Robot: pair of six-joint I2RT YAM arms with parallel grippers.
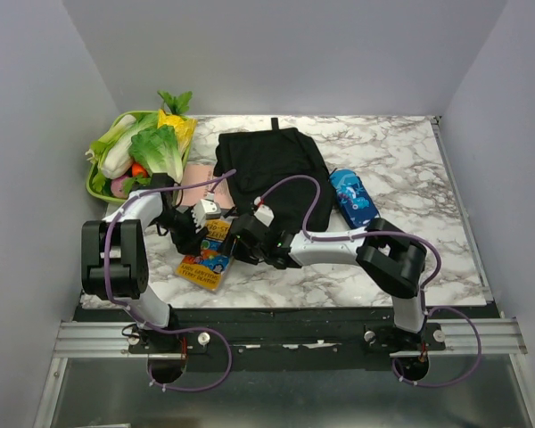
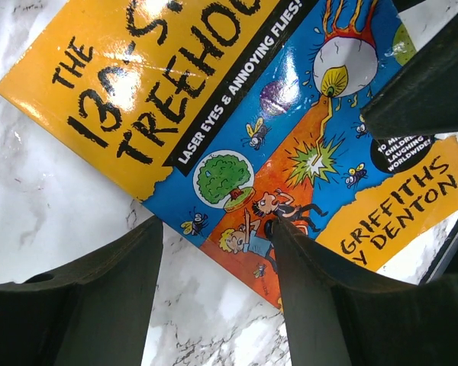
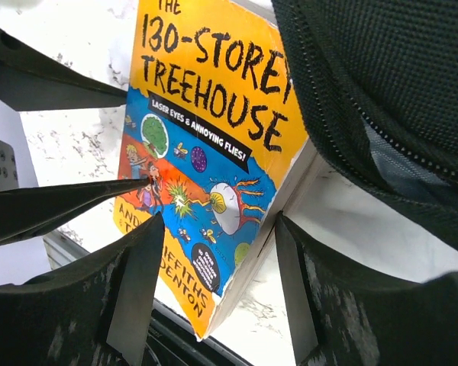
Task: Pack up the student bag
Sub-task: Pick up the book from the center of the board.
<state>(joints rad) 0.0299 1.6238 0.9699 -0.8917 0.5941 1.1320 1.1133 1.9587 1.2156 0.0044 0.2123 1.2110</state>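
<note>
marble table (image 1: 401,169): we see the left gripper (image 2: 217,229) and right gripper (image 3: 217,221), both with jaws apart, straddling a children's book (image 1: 205,263) beside the black backpack (image 1: 272,169).

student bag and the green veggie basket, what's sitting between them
A flat pink item lies between the green basket and the student bag. Only the top external view shows it, and I cannot tell what it is.
</note>
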